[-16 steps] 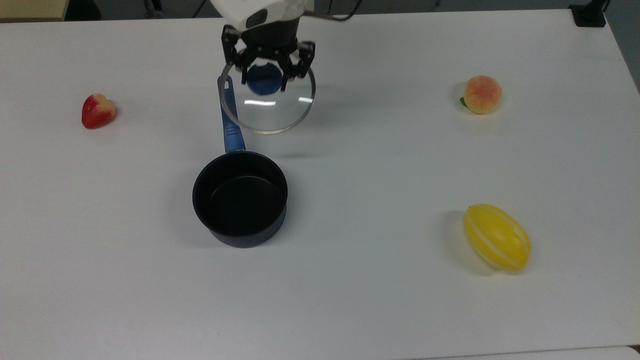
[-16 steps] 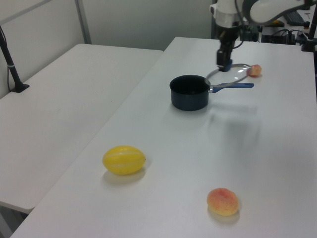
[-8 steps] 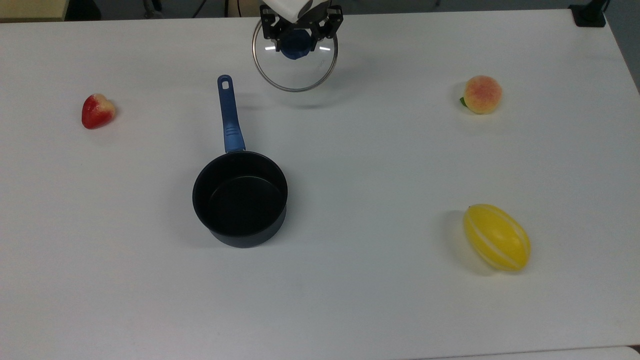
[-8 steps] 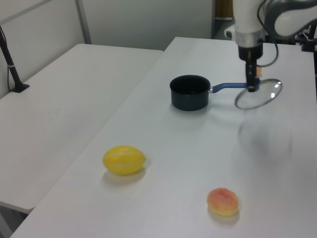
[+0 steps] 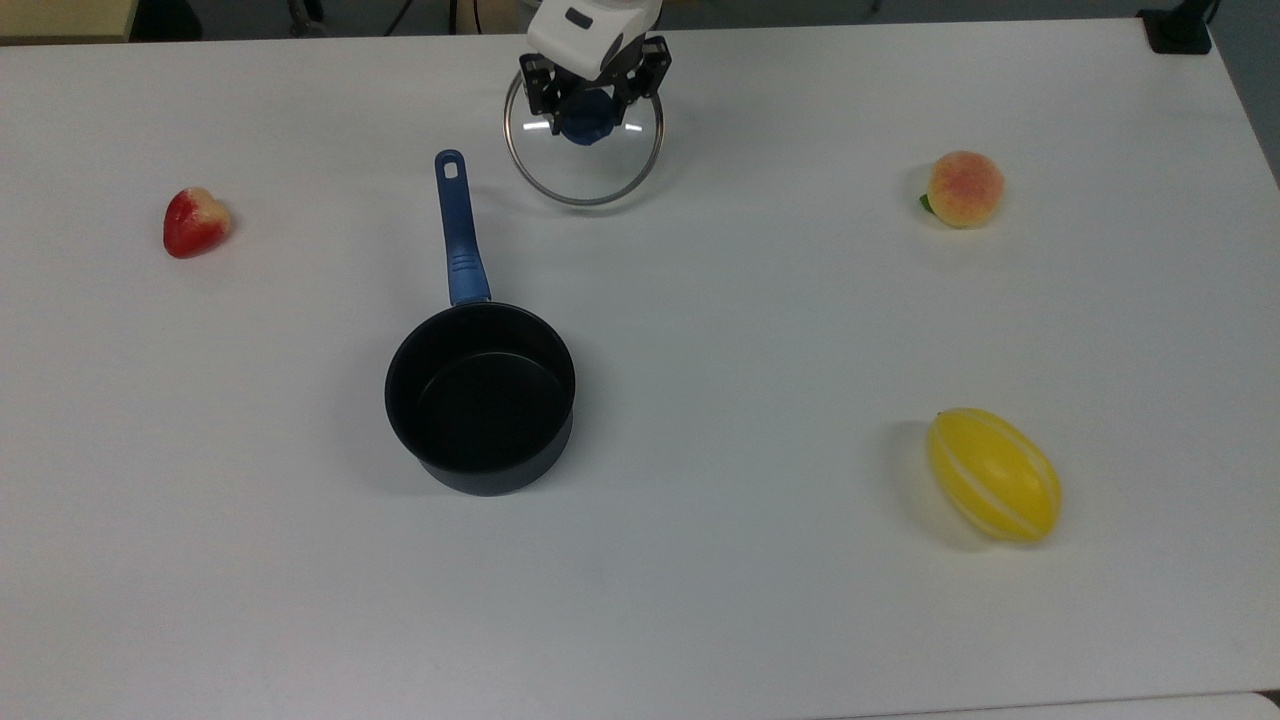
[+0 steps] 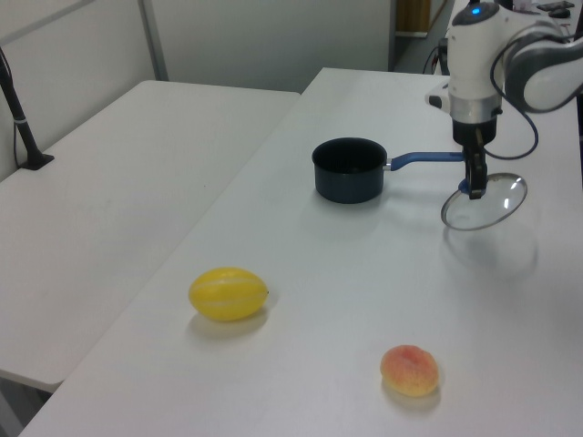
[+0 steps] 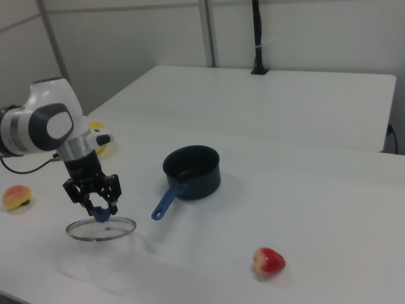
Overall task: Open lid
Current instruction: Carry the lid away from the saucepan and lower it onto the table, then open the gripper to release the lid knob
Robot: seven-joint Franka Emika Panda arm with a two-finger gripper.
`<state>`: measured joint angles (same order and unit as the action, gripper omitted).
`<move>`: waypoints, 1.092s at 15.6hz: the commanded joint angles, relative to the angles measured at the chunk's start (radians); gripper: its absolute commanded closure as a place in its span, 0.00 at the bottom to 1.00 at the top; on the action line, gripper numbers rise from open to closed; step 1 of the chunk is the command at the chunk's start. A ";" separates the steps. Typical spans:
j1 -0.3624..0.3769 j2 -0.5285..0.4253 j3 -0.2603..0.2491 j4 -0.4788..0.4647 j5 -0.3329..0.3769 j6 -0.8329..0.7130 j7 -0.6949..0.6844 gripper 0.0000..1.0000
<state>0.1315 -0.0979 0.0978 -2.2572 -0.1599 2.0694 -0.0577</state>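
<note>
The lid (image 5: 584, 160) hangs by its blue knob (image 5: 586, 117) from the gripper (image 5: 590, 100), whose jaws are well apart, holding the knob from both sides. In the right view the glass disc sits roughly level just above the surface (image 5: 750, 330), with its shadow below it; whether the rim touches the surface cannot be told. No lettering on the glass can be read. In the top view the lid is at the far edge of the surface, just right of the tip of the saucepan's blue handle (image 5: 455, 232) and apart from it. The black saucepan (image 5: 481, 398) stands uncovered nearer the middle. Further out in the top view, a strawberry (image 5: 195, 221) lies to the left, a peach (image 5: 964, 188) to the far right, and a yellow melon (image 5: 994, 474) to the near right
</note>
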 commanded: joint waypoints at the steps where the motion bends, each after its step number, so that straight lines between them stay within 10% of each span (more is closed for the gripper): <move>1: -0.026 -0.023 -0.006 -0.080 0.010 0.159 -0.034 1.00; 13: -0.053 0.044 -0.013 -0.114 0.010 0.327 0.030 1.00; 17: -0.052 0.041 -0.013 -0.108 0.010 0.264 0.042 0.46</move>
<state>0.0787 -0.0461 0.0903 -2.3547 -0.1599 2.3678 -0.0303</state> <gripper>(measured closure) 0.348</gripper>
